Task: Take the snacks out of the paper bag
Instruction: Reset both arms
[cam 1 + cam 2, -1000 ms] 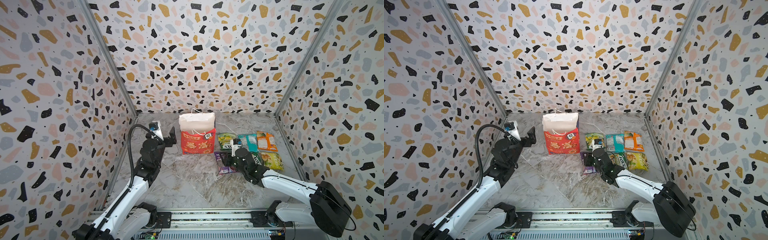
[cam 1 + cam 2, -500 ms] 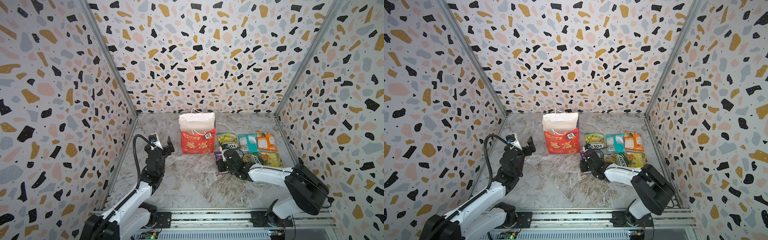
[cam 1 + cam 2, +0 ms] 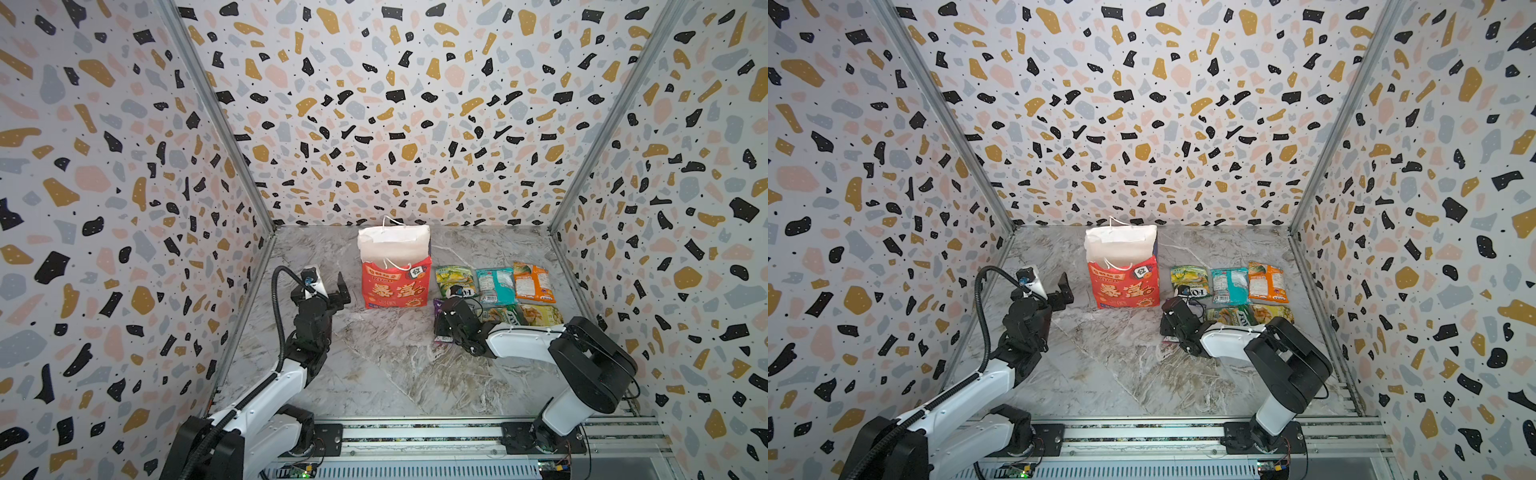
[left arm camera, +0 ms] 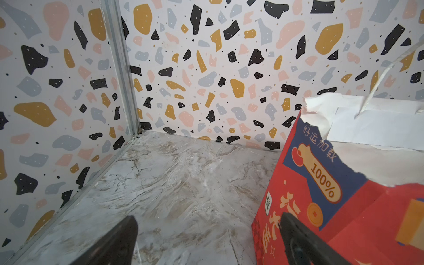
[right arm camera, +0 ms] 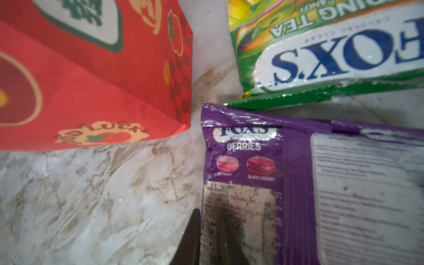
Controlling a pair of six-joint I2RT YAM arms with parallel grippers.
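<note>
So, right hand (image 3: 442,328) first: it's down low on the purple packet (image 5: 298,183), just right of centre in both top views. Its wrist view shows two dark fingers close together at the packet's edge. The jaws look narrow, but I honestly can't tell if it's pinching the foil or just sitting over it. The left hand (image 4: 207,217) is spread wide, holding nothing. It hovers just left of the paper bag (image 3: 395,286) in the frame, close but not touching.

The bag stands upright mid-frame towards the back, white inside, with a ragged top edge. Six packets lie on the desk (image 3: 374,374) right of it, in two rows. The back row is the green-yellow packet (image 3: 453,278), teal packet (image 3: 494,284) and orange packet (image 3: 532,282). The front row is the purple one, a second green packet (image 3: 505,313) and a yellow packet (image 3: 540,314). The purple one's corner sits just beside the bag's bottom corner and the green-yellow packet's crimped edge.

The desk is grey-white marble print, a bit scuffed. Terrazzo-pattern walls (image 3: 395,124) close three sides, and a metal rail (image 3: 415,432) along the bottom of the frame carries both arms.

Readable stuff: "FOX'S" and "TEA" on the green-yellow packet, "BERRIES" and "BLACK CHERRY" on the purple one. The bag has "100%", "LUCK" and some Chinese characters.
</note>
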